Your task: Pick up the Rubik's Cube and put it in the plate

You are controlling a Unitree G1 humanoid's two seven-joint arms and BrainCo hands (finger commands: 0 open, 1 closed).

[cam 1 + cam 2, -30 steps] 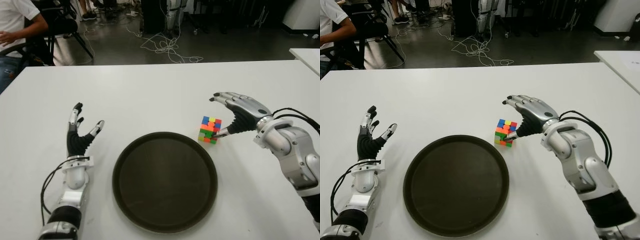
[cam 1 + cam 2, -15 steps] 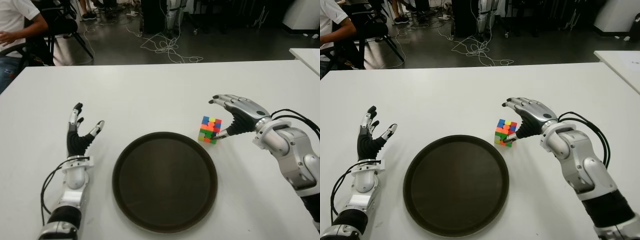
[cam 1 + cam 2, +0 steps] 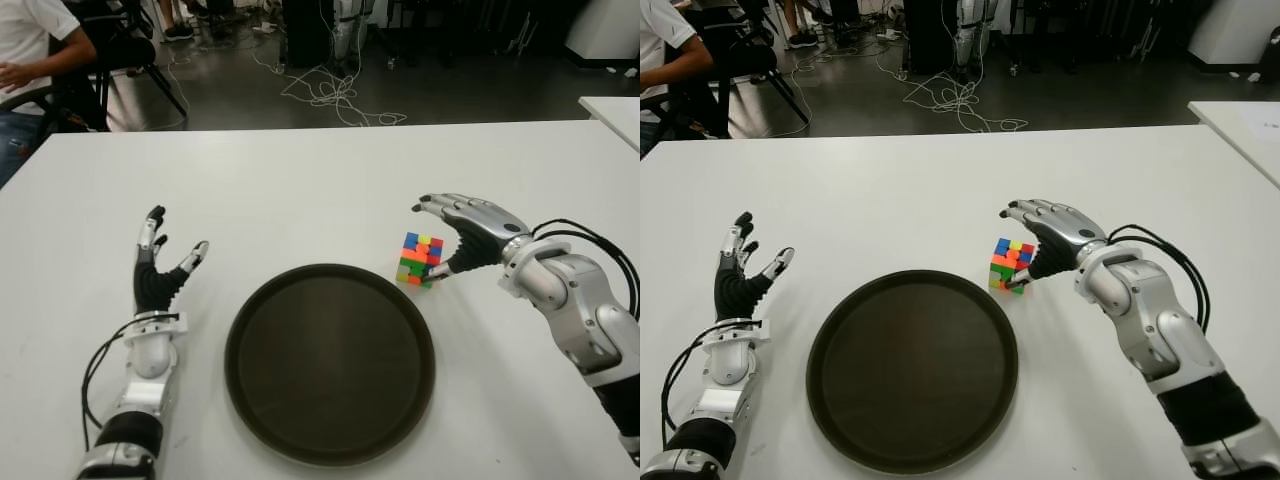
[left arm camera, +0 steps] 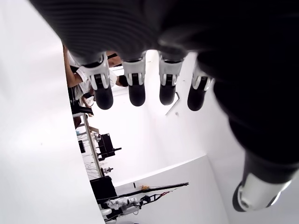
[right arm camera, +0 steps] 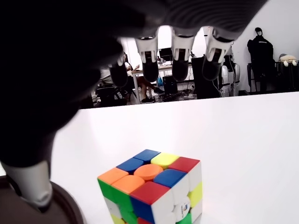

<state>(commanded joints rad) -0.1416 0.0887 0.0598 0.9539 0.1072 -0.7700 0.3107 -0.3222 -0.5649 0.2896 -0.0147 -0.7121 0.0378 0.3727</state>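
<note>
The seated person [image 3: 30, 60] (far corner) is cut off by the edge.

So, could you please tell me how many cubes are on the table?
1. The cube stands on the table, beside the plate's rim, under the open right hand.

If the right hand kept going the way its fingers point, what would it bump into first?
Probably the cube. The right hand is open, fingers arched above it and thumb low beside it, pointing toward the robot's left. Depth is unclear; the fingers might pass just over the cube, with only bare table beyond.
</note>
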